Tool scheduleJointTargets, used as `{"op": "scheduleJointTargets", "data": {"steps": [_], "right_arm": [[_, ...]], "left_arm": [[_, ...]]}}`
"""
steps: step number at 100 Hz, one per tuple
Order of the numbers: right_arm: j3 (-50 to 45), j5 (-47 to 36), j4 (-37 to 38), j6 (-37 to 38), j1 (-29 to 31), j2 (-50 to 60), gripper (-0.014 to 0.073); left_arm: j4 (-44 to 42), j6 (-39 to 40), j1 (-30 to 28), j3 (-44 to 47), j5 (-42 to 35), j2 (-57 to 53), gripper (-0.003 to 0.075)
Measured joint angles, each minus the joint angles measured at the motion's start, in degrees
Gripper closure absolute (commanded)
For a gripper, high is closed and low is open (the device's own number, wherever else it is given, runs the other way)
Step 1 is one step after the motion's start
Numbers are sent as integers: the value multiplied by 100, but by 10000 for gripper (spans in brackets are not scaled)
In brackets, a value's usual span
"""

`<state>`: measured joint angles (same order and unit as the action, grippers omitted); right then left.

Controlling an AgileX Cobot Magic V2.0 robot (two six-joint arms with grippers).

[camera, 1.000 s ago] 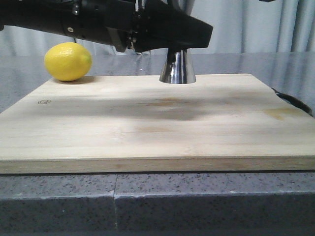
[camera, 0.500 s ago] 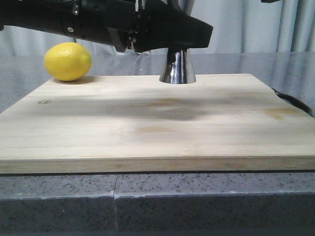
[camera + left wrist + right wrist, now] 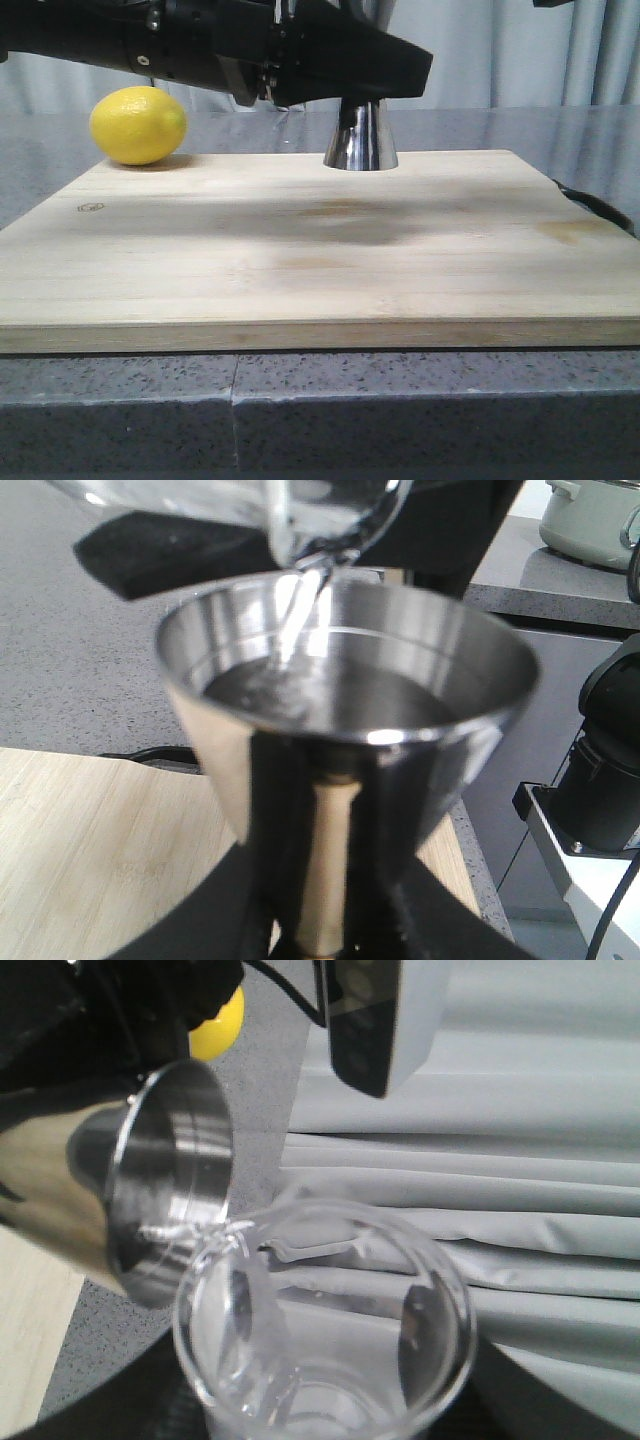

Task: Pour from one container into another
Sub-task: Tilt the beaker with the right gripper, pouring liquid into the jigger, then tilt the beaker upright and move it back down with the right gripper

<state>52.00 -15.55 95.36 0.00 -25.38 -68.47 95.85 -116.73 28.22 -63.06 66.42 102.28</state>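
Pouring: glass beaker [image 3: 320, 1330], gripped by right fingers, tilted lip-down just above jigger [image 3: 340, 740] mouth; jigger upright in the air above cutting board [image 3: 300, 250], clamped at waist by left fingers.

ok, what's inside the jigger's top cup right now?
Clear liquid pools in the jigger, well below the rim, with a thin stream falling in from the beaker lip above. The cup's bottom is hidden under the liquid and glare.
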Motion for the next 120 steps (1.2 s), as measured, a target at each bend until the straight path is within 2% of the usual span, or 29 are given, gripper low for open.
{"op": "scheduleJointTargets", "data": {"steps": [74,101,120], "right_arm": [[0,0,70,0,0,0,358],[0,44,-538,119,0,0,358],[0,284,-917,804,0,0,358]], "left_arm": [[0,0,0,0,0,0,739],[0,0,0,0,0,0,739],[0,0,0,0,0,0,739]]}}
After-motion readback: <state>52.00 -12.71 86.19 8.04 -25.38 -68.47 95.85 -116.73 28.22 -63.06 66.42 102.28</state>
